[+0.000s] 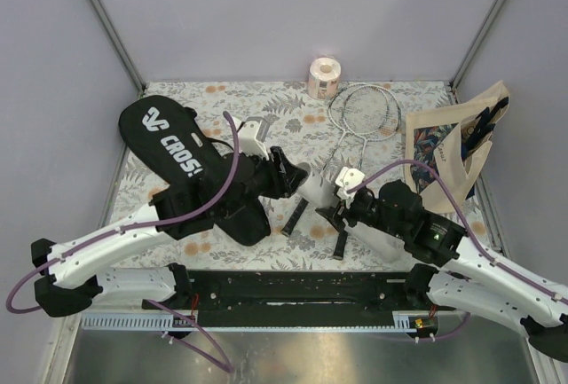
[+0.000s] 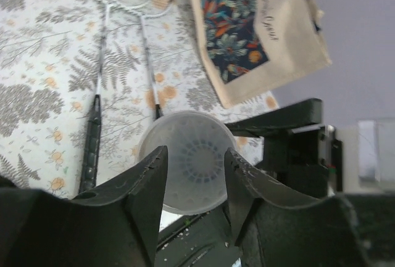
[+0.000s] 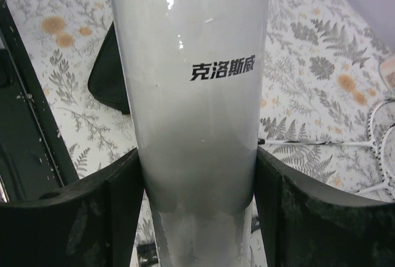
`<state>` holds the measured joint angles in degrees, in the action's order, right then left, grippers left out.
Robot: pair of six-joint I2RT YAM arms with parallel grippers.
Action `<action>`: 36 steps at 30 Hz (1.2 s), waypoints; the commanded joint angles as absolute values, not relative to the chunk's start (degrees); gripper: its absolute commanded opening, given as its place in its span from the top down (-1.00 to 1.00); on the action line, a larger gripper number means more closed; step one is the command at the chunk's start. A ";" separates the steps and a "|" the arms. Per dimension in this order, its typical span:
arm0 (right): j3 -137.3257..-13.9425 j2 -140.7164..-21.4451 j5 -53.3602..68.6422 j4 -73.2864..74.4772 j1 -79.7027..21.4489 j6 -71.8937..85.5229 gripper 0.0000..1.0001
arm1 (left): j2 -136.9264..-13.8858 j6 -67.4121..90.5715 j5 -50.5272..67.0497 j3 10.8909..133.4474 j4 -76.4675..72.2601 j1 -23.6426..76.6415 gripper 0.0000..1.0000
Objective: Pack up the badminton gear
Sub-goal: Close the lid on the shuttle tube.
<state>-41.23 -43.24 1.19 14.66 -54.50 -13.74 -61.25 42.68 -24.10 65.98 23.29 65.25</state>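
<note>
Right gripper (image 3: 197, 156) clamps the glossy white tube (image 3: 197, 63) at centre of the top view; left gripper (image 2: 196, 153) gapes around its round end, gripping nothing. Risk: an off-centre handover lets the slick tube slip onto the rackets (image 1: 364, 113). CROSSWAY bag (image 1: 169, 149) lies at upper left, its mouth hidden.

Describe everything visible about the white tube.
The white tube is a smooth, glossy cylinder, plastic-looking and slightly translucent, with black Chinese lettering on its side. The right hand clamps its body, one finger on each side. Its round end faces the left hand and shows a ribbed radial pattern inside; that hand's fingers stand apart before it, and whether they touch it is unclear. From above, it lies between the two arms, near a racket handle.
</note>
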 commanded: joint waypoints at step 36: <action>-44.56 -36.65 11.42 13.53 -54.84 -16.43 0.21 | -69.69 -3.86 19.15 98.61 55.37 60.56 0.07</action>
